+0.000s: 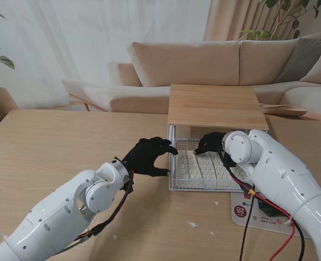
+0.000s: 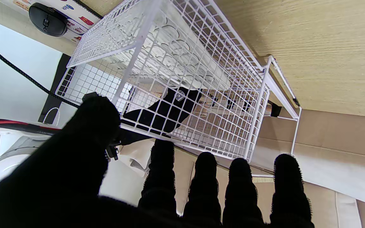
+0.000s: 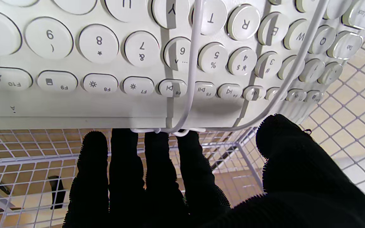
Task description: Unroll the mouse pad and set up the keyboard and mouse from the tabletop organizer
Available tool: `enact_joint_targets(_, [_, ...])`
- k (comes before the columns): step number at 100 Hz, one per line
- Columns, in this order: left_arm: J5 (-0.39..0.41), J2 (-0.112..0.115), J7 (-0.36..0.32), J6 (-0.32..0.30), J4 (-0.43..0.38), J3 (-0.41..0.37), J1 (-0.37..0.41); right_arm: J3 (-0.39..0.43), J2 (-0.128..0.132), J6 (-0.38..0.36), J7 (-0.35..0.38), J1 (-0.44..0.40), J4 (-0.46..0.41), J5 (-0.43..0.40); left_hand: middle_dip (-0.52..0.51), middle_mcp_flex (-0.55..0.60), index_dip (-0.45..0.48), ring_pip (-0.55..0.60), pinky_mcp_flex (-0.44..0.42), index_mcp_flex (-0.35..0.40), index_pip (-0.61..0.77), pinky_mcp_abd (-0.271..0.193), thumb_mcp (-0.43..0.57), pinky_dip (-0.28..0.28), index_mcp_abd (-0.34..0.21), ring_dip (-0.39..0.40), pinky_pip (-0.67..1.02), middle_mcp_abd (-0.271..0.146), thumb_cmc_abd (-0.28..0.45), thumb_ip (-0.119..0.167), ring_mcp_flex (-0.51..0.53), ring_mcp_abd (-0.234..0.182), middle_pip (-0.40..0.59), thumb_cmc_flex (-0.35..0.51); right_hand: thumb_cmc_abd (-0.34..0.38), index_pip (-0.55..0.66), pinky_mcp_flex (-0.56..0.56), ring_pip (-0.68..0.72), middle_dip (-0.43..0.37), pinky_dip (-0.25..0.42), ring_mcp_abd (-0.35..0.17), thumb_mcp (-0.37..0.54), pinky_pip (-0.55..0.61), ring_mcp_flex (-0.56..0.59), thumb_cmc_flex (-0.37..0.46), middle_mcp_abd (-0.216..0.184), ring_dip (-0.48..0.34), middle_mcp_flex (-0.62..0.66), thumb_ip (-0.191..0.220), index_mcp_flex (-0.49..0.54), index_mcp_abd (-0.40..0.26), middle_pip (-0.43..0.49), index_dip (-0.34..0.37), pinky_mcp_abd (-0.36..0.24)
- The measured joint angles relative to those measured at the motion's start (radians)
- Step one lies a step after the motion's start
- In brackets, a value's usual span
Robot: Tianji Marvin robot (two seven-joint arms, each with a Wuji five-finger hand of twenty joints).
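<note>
One white keyboard [image 1: 206, 167] lay inside the wire organizer [image 1: 174, 163] under its wooden top [image 1: 217, 106], filling most of the basket floor. The right hand [image 1: 210, 142] reached inside, its fingers [image 3: 157, 171] stretched flat at the keyboard's far edge, thumb spread, gripping nothing. The left hand [image 1: 148, 156] hovered just outside the organizer's left wall, fingers apart and empty. One mouse [image 2: 48, 19] sat on one mouse pad [image 1: 258, 215], unrolled on the bench [image 1: 68, 147] to the right. Open bench lay left.
</note>
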Motion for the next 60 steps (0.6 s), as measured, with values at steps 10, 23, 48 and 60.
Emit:
enact_joint_targets(10, [0.000,0.000,0.000,0.000,0.000,0.000,0.000,0.018,0.001,0.000,0.004,-0.007,-0.013,0.005,0.000,0.000,0.000,0.000,0.000,0.008,0.000,0.000,0.000,-0.002,-0.004,0.000,-0.005,0.000,0.000,0.000,0.000,0.000,0.000,0.000,0.000,0.014,0.007,0.045,0.041,0.017,0.014,0.012,0.051,0.009,0.000,0.010,0.024,0.003,0.000,0.013,0.004,0.027,0.001,0.001])
enact_joint_targets(23, [0.001,0.000,0.000,0.000,0.000,0.000,0.000,0.029,0.010,0.000,0.030,-0.009,-0.037,-0.002,0.000,0.000,0.000,0.000,0.000,0.010,0.000,0.000,0.000,-0.010,-0.006,0.000,-0.013,0.000,0.000,0.000,0.000,0.000,0.000,0.000,-0.002,0.023,0.007,0.095,0.092,0.021,0.016,0.039,0.095,0.009,0.000,0.011,0.058,0.004,0.000,0.024,0.005,0.050,0.001,0.002])
enact_joint_targets(48, [0.004,0.000,-0.002,0.001,-0.001,0.000,0.000,0.052,0.025,-0.020,0.085,-0.012,-0.087,-0.035,0.000,0.000,0.000,0.000,0.000,0.010,0.000,0.000,0.000,-0.010,-0.010,0.000,-0.014,0.000,0.000,0.000,0.000,0.000,0.000,0.000,-0.031,0.043,0.007,0.180,0.163,0.021,0.020,0.061,0.121,0.012,0.000,0.011,0.098,0.023,0.000,0.089,-0.018,0.104,0.024,0.003])
enact_joint_targets(60, [0.004,0.000,-0.002,0.004,-0.001,0.000,0.000,0.063,0.031,-0.021,0.126,-0.015,-0.113,-0.048,0.000,0.000,0.000,0.000,0.000,0.011,0.000,0.000,0.000,-0.010,-0.022,0.000,-0.015,0.000,0.000,0.000,0.000,0.000,0.000,0.000,-0.040,0.055,0.007,0.181,0.193,0.021,0.019,0.070,0.123,0.012,-0.012,0.001,0.104,0.023,0.000,0.125,-0.043,0.123,0.045,0.003])
